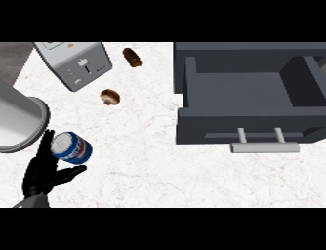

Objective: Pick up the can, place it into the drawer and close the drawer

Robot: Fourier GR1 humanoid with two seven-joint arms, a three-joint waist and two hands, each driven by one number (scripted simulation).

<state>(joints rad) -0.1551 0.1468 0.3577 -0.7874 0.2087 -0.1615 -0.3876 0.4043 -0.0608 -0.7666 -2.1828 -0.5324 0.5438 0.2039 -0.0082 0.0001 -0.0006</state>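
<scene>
The can (73,148), blue with a white top, stands on the white counter at the lower left. My left hand (43,175) comes in from the lower edge just left of it. Its fingers (46,146) run straight up along the can's left side and its thumb (74,170) sticks out under the can, so the hand is open with the can in the gap. The grey drawer (194,88) stands pulled open at the right, with nothing in it. Its light handle (264,147) faces me. My right hand does not show.
A big white cylinder with a rim (7,114) fills the left edge above the hand. A grey toaster (76,62) stands at the back left. Two brown food pieces lie near it, one (131,57) at the back and one (110,96) nearer the can.
</scene>
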